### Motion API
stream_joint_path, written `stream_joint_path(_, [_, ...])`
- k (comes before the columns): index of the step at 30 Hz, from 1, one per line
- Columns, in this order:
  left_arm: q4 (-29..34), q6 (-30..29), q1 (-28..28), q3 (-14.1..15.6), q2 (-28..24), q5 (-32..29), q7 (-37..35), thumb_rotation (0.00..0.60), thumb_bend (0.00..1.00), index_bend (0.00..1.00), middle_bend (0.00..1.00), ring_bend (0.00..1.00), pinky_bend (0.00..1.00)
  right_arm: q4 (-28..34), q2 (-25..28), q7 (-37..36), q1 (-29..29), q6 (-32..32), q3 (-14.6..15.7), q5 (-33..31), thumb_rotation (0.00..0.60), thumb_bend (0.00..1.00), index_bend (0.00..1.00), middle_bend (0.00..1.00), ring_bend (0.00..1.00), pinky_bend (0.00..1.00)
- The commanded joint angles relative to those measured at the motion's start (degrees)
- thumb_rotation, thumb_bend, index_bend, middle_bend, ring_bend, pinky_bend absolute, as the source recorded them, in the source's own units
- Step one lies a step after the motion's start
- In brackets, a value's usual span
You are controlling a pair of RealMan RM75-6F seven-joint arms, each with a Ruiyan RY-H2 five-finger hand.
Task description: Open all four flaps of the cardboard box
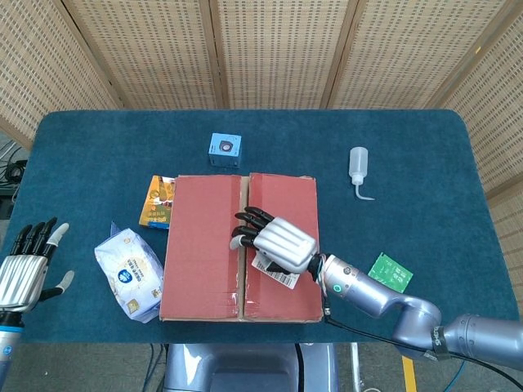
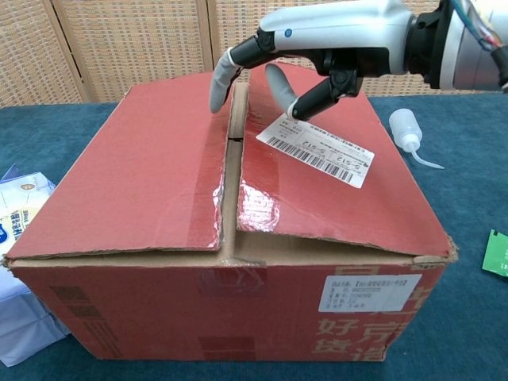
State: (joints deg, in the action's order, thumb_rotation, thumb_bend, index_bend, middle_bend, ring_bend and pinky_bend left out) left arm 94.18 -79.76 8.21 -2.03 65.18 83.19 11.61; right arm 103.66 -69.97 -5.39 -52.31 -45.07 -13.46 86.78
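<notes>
Blue table [image 1: 425, 147] — cardboard box [image 1: 204, 245] beneath the right hand [image 1: 278, 242], fingers spread empty over its seam.

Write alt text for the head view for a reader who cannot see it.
Seen from above, the right hand reaches over the closed cardboard box on the blue table, its fingers spread near the seam between the two top flaps. The left hand is open at the table's left edge; a tissue pack, snack packet, small blue box, squeeze bottle and green card surround the box.
</notes>
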Motion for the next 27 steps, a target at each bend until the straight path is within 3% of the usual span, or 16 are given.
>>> stream_joint_path(1, [-0.1,0.1,0.1,0.0,0.1,-0.1,0.0,0.522,0.35,0.07,0.00,0.00,0.00,-0.4,-0.3,0.7,-0.1,0.1,0.3,-0.5,0.600,1.00,0.29,0.25,0.00,0.00])
stream_joint_path(7, [-0.8,0.7,0.2,0.0,0.4,-0.7,-0.3,0.521,0.35,0.07,0.00,0.00,0.00,-1.4,-1.0,2.6,-0.2,-0.1,1.0,-1.4,0.600,1.00,0.31,0.28,0.00,0.00])
stream_joint_path(18, [-0.6,1.6,0.6,0.1,0.4,-1.1,-0.8,0.521,0.35,0.07,0.00,0.00,0.00,-2.9,-1.6,4.2,0.4,-2.3,1.7,-1.9,0.600,1.00,0.41,0.42,0.00,0.00])
stream_joint_path(27, [-0.4,1.6,0.9,0.0,0.4,-1.1,-0.6,0.522,0.35,0.07,0.00,0.00,0.00,-2.5,0.1,3.8,0.6,-3.5,1.5,-1.4,0.600,1.00,0.41,0.48,0.02,0.00])
